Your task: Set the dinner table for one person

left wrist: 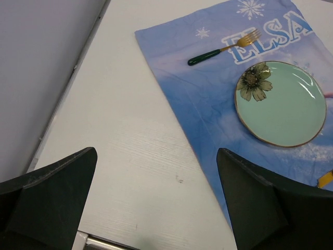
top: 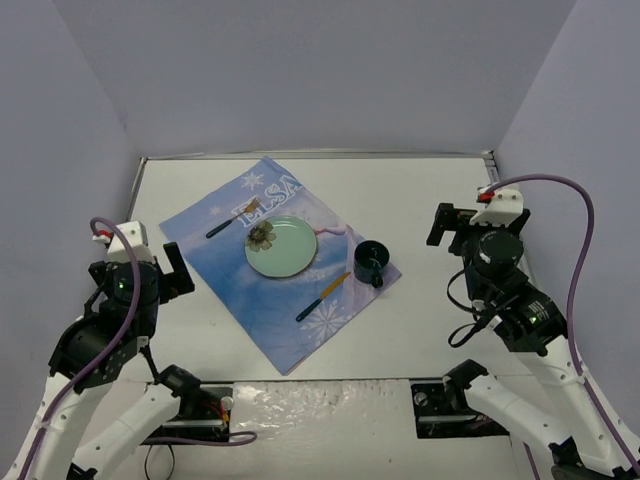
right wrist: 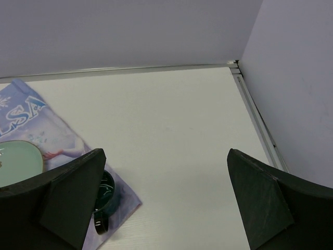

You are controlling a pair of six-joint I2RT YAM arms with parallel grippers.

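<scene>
The white dinner table [top: 430, 190] carries a blue snowflake "ELSA" cloth [top: 230, 285] at its middle. On the cloth lie a pale green plate [top: 281, 246] with a flower, a fork [top: 232, 220] with a dark green handle at the plate's far left, a knife [top: 322, 297] at its near right, and a dark green mug [top: 369, 263] on the right. My left gripper [top: 172, 268] is open and empty over bare table left of the cloth [left wrist: 156, 208]. My right gripper [top: 445, 222] is open and empty right of the mug [right wrist: 164, 203].
Grey walls enclose the table on the left, back and right. A metal rail [top: 320, 155] runs along the far edge and another [right wrist: 255, 120] along the right edge. The arm bases stand at the near edge.
</scene>
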